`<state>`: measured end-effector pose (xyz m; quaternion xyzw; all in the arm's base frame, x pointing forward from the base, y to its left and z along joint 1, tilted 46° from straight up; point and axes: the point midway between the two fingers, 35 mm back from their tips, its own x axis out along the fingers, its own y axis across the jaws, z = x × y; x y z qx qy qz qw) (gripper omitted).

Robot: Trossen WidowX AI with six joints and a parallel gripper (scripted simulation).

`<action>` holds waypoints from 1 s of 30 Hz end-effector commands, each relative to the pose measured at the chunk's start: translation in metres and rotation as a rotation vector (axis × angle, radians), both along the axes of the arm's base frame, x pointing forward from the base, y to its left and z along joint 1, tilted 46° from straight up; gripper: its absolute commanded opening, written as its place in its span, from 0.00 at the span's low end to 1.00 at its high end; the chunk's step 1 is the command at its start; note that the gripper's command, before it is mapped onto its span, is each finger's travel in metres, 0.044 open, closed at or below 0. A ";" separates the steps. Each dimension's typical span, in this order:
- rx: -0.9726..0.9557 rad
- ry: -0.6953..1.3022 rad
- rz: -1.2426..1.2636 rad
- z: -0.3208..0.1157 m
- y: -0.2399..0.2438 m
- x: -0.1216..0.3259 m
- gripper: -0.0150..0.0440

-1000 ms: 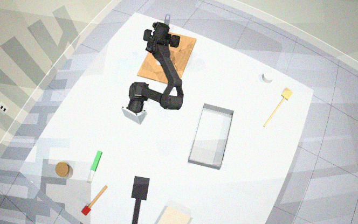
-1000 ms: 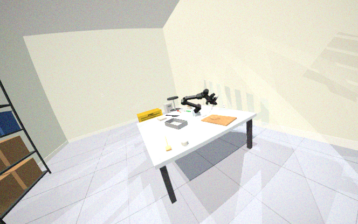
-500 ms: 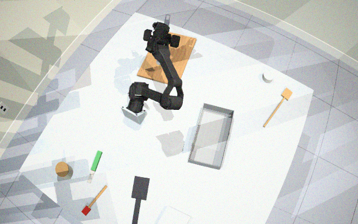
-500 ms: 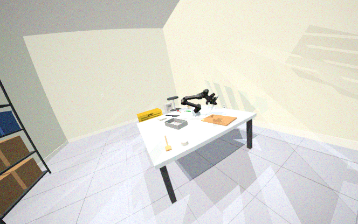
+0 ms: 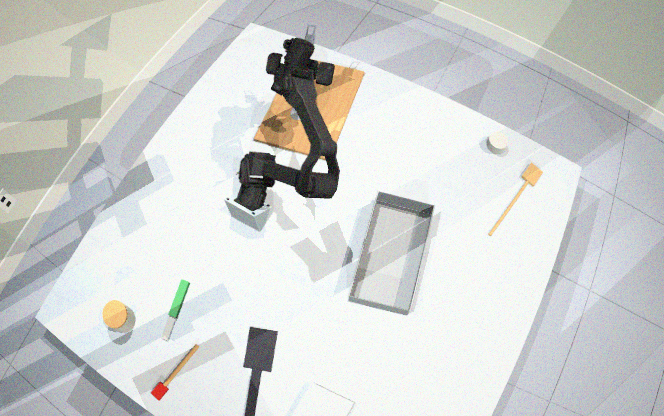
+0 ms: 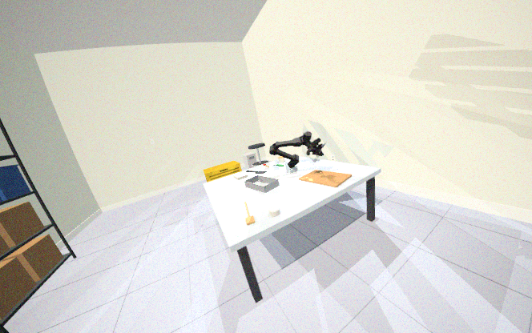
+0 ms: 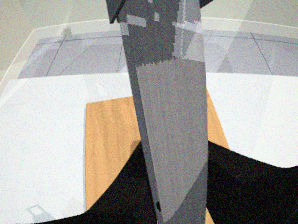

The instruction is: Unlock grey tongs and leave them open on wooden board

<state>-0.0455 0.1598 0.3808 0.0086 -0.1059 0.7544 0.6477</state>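
Observation:
My gripper (image 5: 301,62) (image 6: 319,148) (image 7: 165,143) is shut on the grey tongs and holds them above the far part of the wooden board (image 5: 345,95) (image 6: 332,178) (image 7: 110,130). The grey tongs (image 7: 172,115) fill the middle of the wrist view as a long, wide bar; a small frame-like end of the tongs (image 5: 311,32) sticks out past the gripper at the table's far edge in the top view. Whether the arms are locked together or spread is hidden. The grey roasting tin (image 5: 405,201) (image 6: 255,186) stands apart, with nothing lying across it.
A pale round pot (image 5: 497,142) (image 6: 274,213) and a wooden spatula (image 5: 510,205) lie at the right. A green-handled knife (image 5: 179,299), an orange cylinder (image 5: 115,314), a red-headed brush (image 5: 181,366) and a black flat-bladed tool (image 5: 260,349) are at the lower left and bottom in the top view.

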 end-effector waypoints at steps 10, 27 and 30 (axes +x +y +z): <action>-0.090 -0.061 0.010 0.013 0.012 -0.012 0.00; -0.293 -0.120 -0.006 0.018 0.025 -0.016 0.00; -0.334 -0.128 -0.010 0.018 0.026 -0.016 0.00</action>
